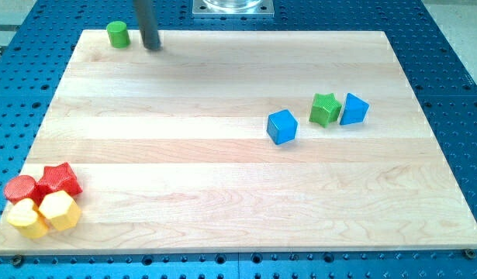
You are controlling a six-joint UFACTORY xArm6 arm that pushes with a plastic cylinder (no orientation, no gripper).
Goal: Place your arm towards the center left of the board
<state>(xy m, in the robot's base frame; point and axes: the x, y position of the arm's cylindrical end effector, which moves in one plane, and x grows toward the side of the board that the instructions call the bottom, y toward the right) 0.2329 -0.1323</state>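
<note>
A pale wooden worktop [238,194] lies on a blue perforated base [455,93], seen from above and slightly from the near side. At the near left corner four blocks huddle together, touching: a yellow heart [25,218] nearest the edge, a yellow hexagon [59,210] just to its right, a red cylinder [21,188] behind the heart, and a red star [60,179] behind the hexagon. Farther in, right of the middle, a blue cube [282,126] sits alone; a little beyond it and to the right, a green star [325,109] touches a blue block [354,109] whose exact shape is hard to make out. At the far left edge stands a small green cylinder [118,34]. Just to its right, close beside it but not touching, a straight dark rod comes down from the top of the view, leaning slightly, and my tip [153,47] rests on the wood near the far edge. The rod's upper part is cut off by the frame, so the arm itself cannot be seen; it carries no hand, only this rod. A grey metal plate [233,7] shows at the far edge, also partly cut off. The centre left of the worktop lies nearer than my tip and somewhat to its left, well apart from it, between the green cylinder and the red and yellow cluster.
</note>
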